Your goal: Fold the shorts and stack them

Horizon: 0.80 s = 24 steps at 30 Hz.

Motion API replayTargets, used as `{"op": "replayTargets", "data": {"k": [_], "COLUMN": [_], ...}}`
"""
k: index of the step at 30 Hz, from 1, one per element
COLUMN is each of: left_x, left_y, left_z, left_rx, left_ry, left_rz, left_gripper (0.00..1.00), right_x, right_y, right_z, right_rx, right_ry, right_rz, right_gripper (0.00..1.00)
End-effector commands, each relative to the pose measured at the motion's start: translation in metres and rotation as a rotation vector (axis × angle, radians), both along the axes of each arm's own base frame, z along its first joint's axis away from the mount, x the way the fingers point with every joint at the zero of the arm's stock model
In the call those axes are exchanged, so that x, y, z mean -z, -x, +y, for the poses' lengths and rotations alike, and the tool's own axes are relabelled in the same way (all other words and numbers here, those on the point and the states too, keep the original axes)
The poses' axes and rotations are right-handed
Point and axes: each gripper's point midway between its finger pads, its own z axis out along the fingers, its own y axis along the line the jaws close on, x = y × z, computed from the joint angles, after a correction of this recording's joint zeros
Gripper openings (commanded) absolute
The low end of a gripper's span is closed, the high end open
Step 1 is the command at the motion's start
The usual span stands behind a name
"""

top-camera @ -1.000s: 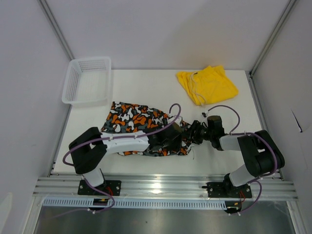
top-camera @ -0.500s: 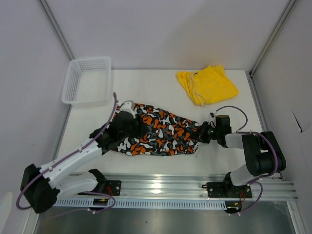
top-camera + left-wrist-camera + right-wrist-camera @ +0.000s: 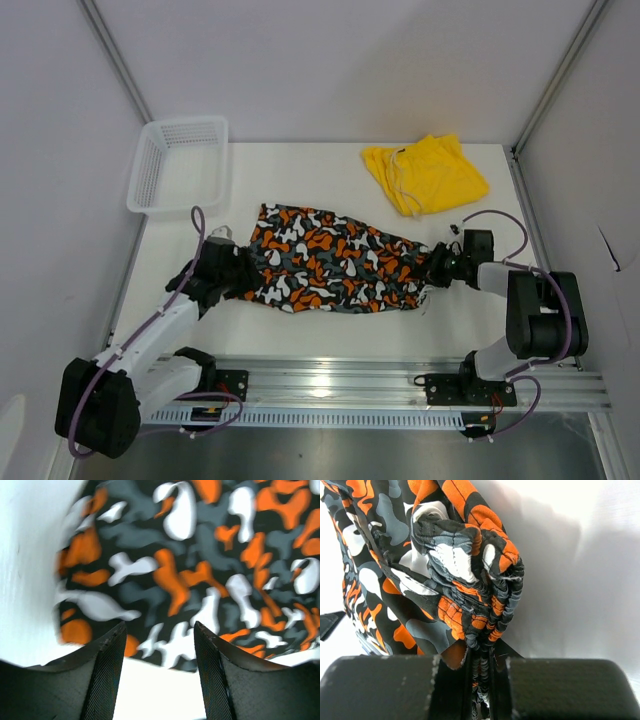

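The right gripper pinches the patterned shorts by their gathered end, their length running from its tip toward the spread-open left gripper.

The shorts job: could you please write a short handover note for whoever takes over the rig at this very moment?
Right gripper: shut on the gathered waistband of the patterned shorts.
Left gripper: open at the pair's opposite end, not clamped.
Patterned shorts: stretched flat between the two grippers.
Yellow shorts: rumpled at the far right, untouched.
Done: nothing folded or stacked.
Left: fold both pairs, then stack them.
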Motion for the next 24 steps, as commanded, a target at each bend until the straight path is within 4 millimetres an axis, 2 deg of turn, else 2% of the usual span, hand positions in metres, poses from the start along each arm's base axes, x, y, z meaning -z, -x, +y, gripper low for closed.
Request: {"op": "replayTargets", "data": {"k": [1,2,9,13,16,20,24], "left_x": [0.006,0.012,0.012,0.012,0.014,0.020,0.025], "left_y": [-0.005,-0.001,-0.010,-0.017,-0.022,-0.028,-0.035], "left_z": [0.007,0.011,0.044,0.056,0.060,0.061,0.055], "left_rx": [-0.045,-0.060,-0.195,-0.232,-0.245,-0.239,-0.220], "left_ry": [0.040,0.045,-0.001,-0.026,-0.041,-0.048,-0.028], "left_rz": [-0.008,-0.002,-0.027,-0.034,-0.031,-0.019,-0.007], "left_gripper": [0.60,0.60,0.63,0.64,0.66,0.75,0.73], "right_x": [-0.003,-0.002,-0.003,-0.003,-0.003,-0.003,-0.003], "right_y": [-0.006,-0.006,-0.011,-0.010,-0.009,-0.009,-0.007], "right_z": [-0.011,-0.011,-0.011,-0.011,-0.011,-0.010,-0.010], "right_rx": [-0.009,-0.009,-0.005,-0.005,-0.007,-0.003,-0.003], "right_ry": [0.031,0.031,0.030,0.030,0.028,0.023,0.020], "right_rz": [-0.011,-0.012,-0.045,-0.049,-0.051,-0.056,-0.055], "right_gripper": [0.00,0.00,0.00,0.00,0.00,0.00,0.00]}}
